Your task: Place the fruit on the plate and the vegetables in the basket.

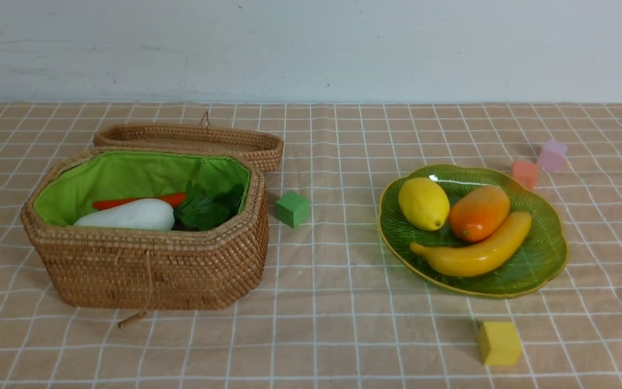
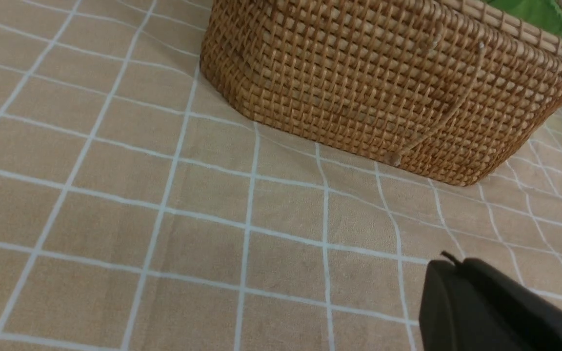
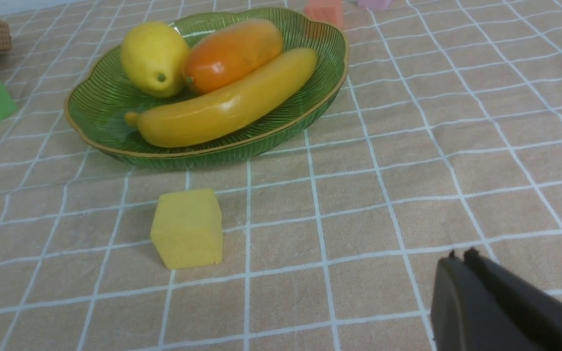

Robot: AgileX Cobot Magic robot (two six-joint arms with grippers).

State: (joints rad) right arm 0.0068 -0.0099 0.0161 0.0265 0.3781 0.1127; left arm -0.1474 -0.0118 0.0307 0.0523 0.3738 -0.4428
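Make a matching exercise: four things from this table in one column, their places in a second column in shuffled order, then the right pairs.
Things:
1. lemon
2. white radish
3. yellow cube
4. green cube

Places:
A. on the cloth between the basket and the plate
B. inside the basket, beside the carrot
C. on the plate, next to the mango
D. on the cloth in front of the plate, on the near side

Pairs: 1-C, 2-B, 3-D, 4-A
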